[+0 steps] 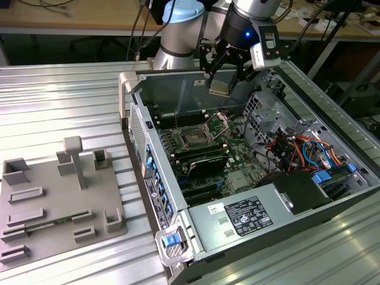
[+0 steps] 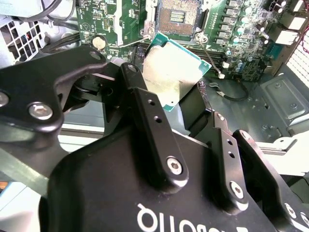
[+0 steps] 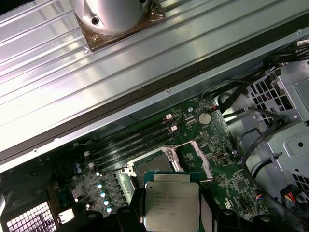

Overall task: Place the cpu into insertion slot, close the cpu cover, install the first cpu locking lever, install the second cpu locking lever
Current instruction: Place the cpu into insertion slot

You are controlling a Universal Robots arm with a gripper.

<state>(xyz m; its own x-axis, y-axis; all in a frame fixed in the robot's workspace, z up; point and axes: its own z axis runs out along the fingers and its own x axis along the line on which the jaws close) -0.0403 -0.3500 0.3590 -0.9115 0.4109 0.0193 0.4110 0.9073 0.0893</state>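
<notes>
My gripper (image 1: 219, 82) hangs above the open computer case, shut on the cpu (image 1: 218, 89), a flat square chip with a silvery-tan face. Both wrist views show the cpu (image 2: 171, 72) (image 3: 171, 200) clamped by its edges between the black fingers (image 2: 145, 106). The insertion slot (image 1: 194, 138) lies below on the green motherboard with its dark centre uncovered (image 2: 177, 14) (image 3: 154, 166). The cpu cover (image 1: 219, 122) stands raised beside the slot, a thin metal frame (image 3: 195, 154). Two thin wire levers (image 2: 210, 55) stick out loose at the socket's sides.
Black memory slots (image 3: 130, 140) run beside the socket. A perforated drive cage (image 1: 267, 107), coloured cables (image 1: 303, 148) and a power supply (image 1: 249, 217) fill the case on the exterior view's right. A grey fixture tray (image 1: 59, 202) rests on the ribbed table at the left.
</notes>
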